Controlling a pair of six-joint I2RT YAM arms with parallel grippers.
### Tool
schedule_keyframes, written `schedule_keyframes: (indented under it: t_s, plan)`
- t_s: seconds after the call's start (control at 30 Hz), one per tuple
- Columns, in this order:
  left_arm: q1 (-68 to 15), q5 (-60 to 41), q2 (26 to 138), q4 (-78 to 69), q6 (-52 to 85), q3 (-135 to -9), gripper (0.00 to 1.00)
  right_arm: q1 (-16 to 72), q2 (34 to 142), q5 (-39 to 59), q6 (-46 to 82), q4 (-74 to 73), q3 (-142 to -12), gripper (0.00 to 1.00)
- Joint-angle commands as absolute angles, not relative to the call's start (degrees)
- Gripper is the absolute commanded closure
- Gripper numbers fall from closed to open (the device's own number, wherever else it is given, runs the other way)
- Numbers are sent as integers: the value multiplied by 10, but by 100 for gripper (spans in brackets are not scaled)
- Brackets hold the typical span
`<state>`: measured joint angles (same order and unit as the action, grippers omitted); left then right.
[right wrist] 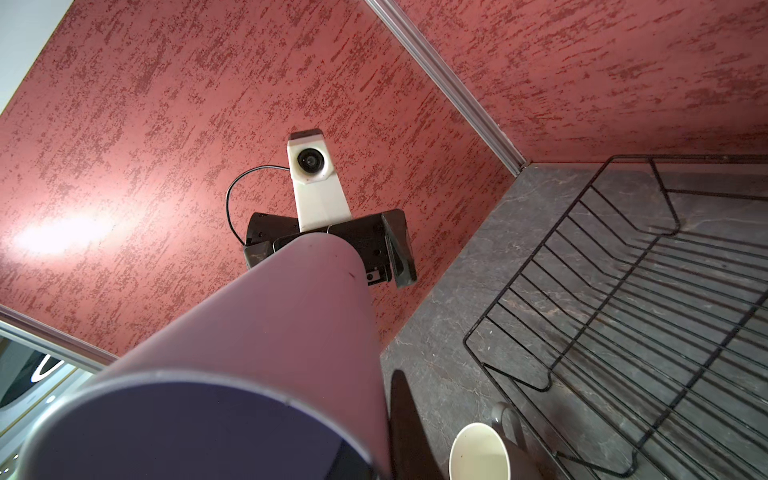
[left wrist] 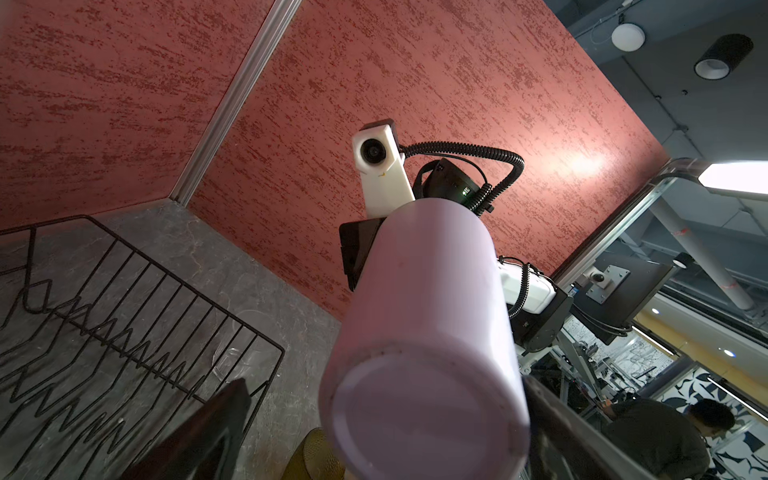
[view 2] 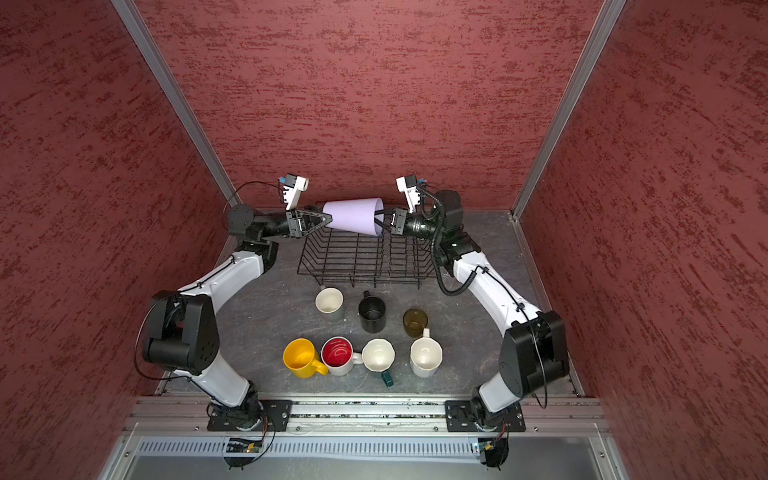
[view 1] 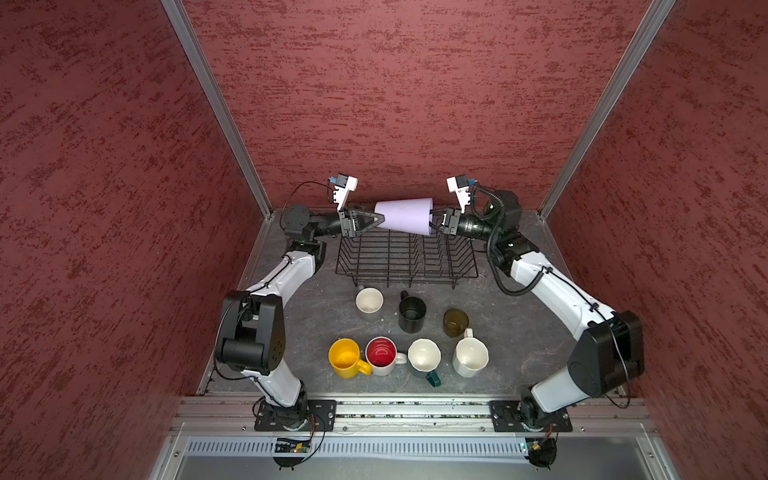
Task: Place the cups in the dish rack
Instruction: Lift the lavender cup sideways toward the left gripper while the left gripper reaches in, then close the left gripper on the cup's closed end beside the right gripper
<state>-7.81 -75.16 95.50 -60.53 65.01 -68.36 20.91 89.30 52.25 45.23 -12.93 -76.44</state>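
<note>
Position of the lavender cup [view 1: 405, 218]: on its side in the air, above the far rim of the dish rack [view 1: 407, 274], with its wide mouth toward the right arm and its narrow base toward the left arm. The right gripper [view 1: 434, 220] is clenched on the rim of the mouth, one finger inside the cup and one outside, and carries the cup. The left gripper [view 1: 376, 220] is released, its jaws spread wide. In the left wrist view the cup's flat base [left wrist: 419, 419] sits between the two dark fingers [left wrist: 208, 432]; whether either finger touches the base cannot be told. The dish rack stands on the grey table [view 1: 299, 324] near the back wall. Seven further cups stand upright on the table in front of the rack, in two rows. Row just beside the rack, from the left arm's side: grey cup [view 1: 369, 301], black cup [view 1: 412, 313], amber glass [view 1: 455, 322]. Front row, same order: yellow cup [view 1: 345, 357], white cup with red inside [view 1: 381, 353], cream-lined cup with a dark teal handle [view 1: 424, 357], white cup [view 1: 469, 355]. The front row is closely spaced.
</note>
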Motion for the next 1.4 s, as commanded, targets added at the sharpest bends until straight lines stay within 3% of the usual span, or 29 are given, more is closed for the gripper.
schedule_keyframes:
  t_s: [0.0,1.37]
  plan:
    - [-81,-761,959,-659,682,-697,0,216,899,537,468,-168,-774,100]
    - [-127,-797,965,-706,728,-725,5,235,945,552,521,-245,-775,100]
